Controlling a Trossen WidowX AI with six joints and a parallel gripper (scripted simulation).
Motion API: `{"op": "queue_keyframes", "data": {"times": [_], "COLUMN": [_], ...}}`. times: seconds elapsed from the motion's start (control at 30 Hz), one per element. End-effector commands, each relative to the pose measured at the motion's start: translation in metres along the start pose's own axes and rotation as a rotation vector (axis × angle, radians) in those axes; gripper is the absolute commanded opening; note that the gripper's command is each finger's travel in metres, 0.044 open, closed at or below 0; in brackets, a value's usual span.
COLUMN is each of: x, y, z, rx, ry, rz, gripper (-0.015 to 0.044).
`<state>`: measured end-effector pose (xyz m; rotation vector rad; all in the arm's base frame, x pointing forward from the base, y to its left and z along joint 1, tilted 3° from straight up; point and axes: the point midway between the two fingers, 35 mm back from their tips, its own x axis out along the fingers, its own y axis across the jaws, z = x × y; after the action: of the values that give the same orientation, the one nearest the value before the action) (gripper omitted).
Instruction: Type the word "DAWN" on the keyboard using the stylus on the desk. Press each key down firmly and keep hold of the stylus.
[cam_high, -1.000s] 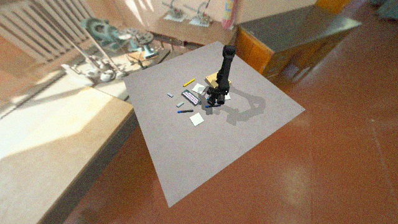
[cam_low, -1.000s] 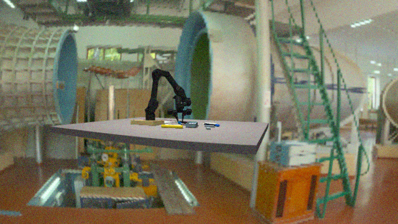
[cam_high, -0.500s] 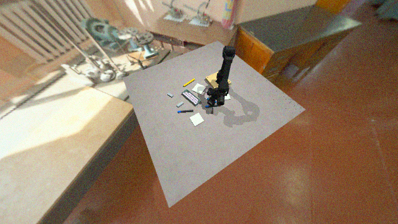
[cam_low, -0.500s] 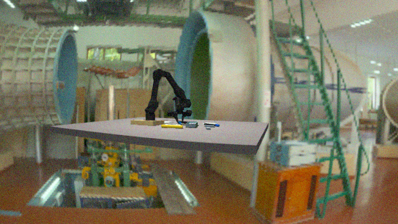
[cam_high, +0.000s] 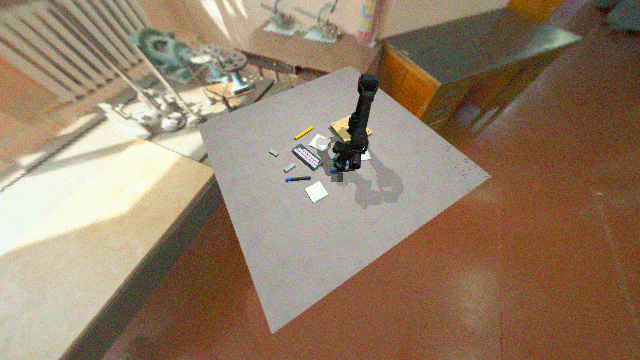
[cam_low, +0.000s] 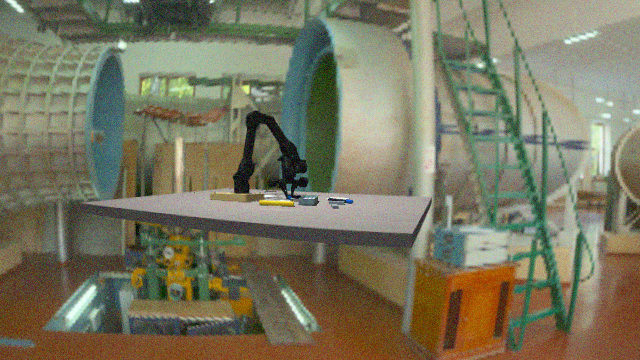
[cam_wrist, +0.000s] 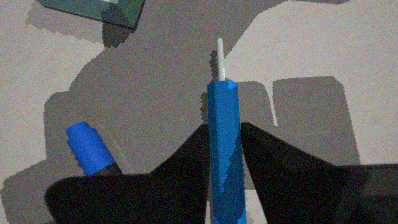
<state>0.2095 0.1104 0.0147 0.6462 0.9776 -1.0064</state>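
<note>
Stylus: you hold the blue stylus (cam_wrist: 224, 150) in the gripper (cam_wrist: 225, 145); both black fingers are pressed on its faceted body, and its thin pale tip points to 12 o'clock in the wrist view.
Handling: it looks light and stiff, so I judge it transmits a firm press well, but the smooth sides can slip or turn between the fingers when you push down.
Where to hold: you grip the body below the tip; I think this is good, because a grip near the tip leaves less lever to tilt it.
Keyboard: the keyboard (cam_high: 307, 156) lies at about 9 o'clock from the gripper in the top view, near but apart from it.
Hidden: in the wrist view only a corner of the keyboard shows at 11 o'clock; no key letters are readable.
Unclear: a second blue cylinder (cam_wrist: 89, 148) appears at 8 o'clock; you cannot tell what it is.
Table: whether the stylus touches the table (cam_high: 300, 260) cannot be told.
</note>
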Motion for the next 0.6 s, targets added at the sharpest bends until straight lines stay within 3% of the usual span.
{"op": "queue_keyframes", "data": {"times": [0.0, 0.33, 0.57], "x": [-0.001, -0.043, -0.040], "y": [0.001, 0.000, -0.001], "z": [0.001, 0.024, 0.023], "rx": [0.001, 0.000, -0.001], "ry": [0.001, 0.000, -0.001], "rz": [0.003, 0.000, -0.004], "gripper": [0.0000, 0.0000, 0.0000]}}
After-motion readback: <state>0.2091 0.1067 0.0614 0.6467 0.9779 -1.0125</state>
